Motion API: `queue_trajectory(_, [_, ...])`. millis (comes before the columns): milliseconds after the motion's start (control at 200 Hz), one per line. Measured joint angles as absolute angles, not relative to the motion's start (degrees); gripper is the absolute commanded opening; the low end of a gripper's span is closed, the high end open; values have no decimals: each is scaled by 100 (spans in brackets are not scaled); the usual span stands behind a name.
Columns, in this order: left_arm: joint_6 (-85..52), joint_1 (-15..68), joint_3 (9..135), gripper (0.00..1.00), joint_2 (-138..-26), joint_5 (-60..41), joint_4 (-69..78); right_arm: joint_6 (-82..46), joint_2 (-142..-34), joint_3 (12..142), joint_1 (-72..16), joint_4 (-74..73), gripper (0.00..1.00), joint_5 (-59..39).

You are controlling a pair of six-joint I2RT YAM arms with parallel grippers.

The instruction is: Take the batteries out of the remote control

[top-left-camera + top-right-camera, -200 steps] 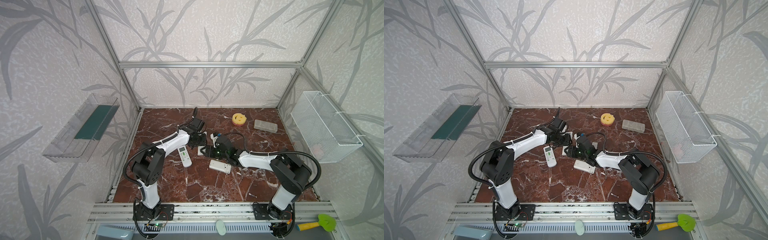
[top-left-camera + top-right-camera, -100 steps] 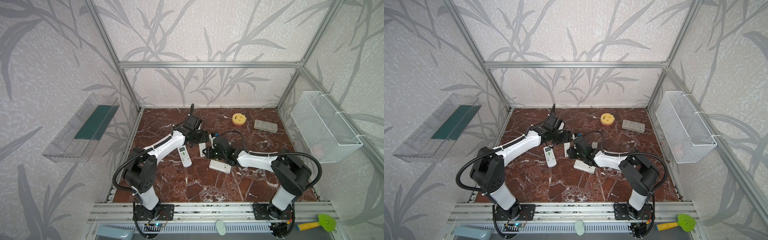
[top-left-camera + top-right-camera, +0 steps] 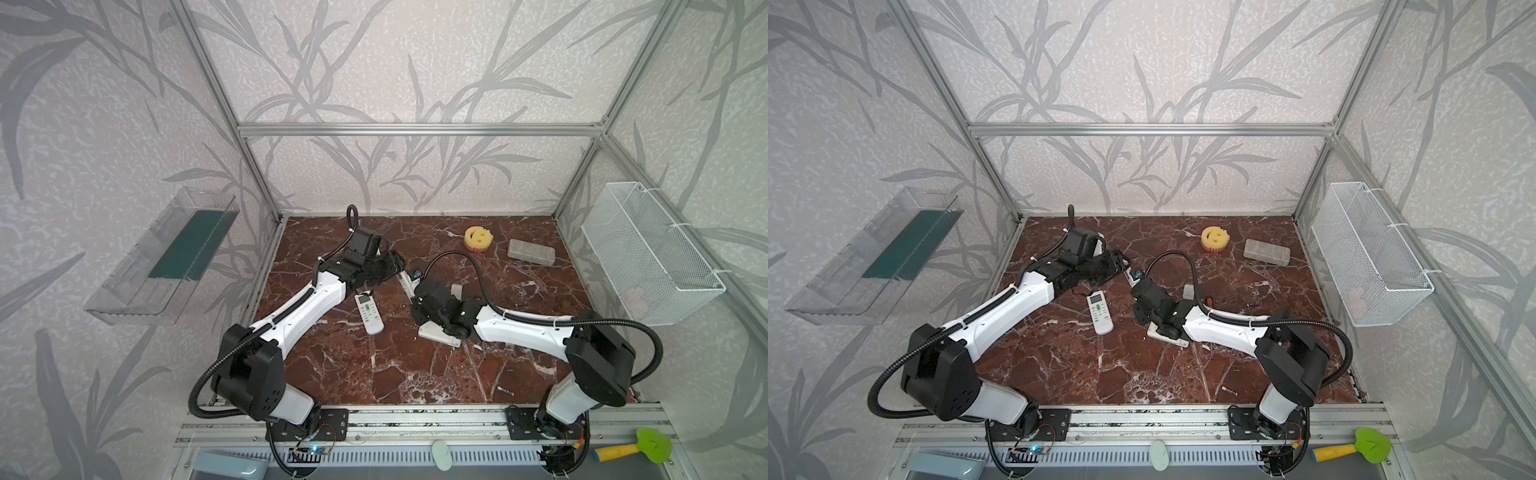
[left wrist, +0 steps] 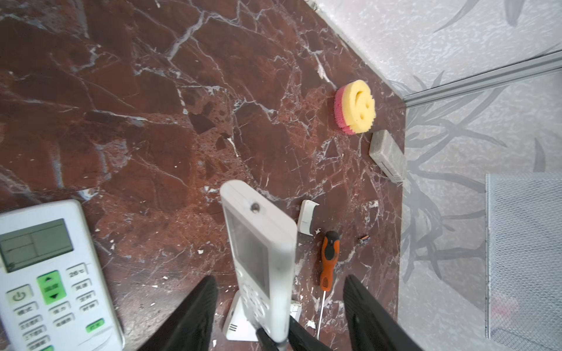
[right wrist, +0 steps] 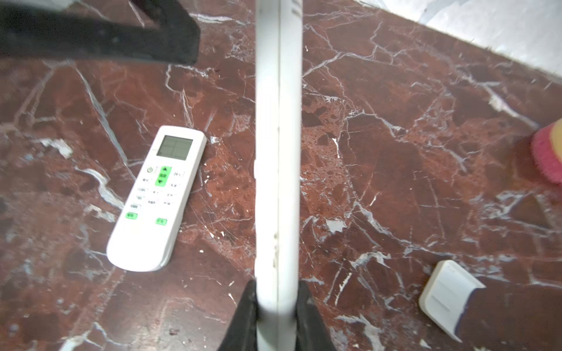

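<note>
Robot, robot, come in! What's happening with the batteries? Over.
Right tool shut on white remote. Left tool open around it. One grey battery lies on table. Nothing blocking.

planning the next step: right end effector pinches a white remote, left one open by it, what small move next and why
Probably close the left end effector on the held remote: its fingers stand open either side of it, and the right end effector grips one end only, so it needs steadying.

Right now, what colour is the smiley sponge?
Smiley sponge: yellow face, pink underside; best in the left wrist view.
</note>
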State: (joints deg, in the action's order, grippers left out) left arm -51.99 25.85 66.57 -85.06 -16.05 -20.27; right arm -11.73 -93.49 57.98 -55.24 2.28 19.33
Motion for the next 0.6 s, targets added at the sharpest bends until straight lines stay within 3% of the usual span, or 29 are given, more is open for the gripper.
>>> queue_trajectory(195, [-5911,2421,6193,55,-8545,-1975,-1675,-172,-9351,5981,-5913,443,0,2821])
queue_trajectory(385, [-6412,2309,5951,23,-8617,-2383,-1391,687,-9419,6027,-6230,440,6,3524])
queue_trajectory(470, [-6626,2259,5937,13,-8648,-2508,-1358,998,-9526,6031,-6326,392,16,3883])
queue_trajectory(600, [-6611,2206,5850,2,-8650,-2657,-1214,1175,-9557,6034,-6370,370,48,4069])
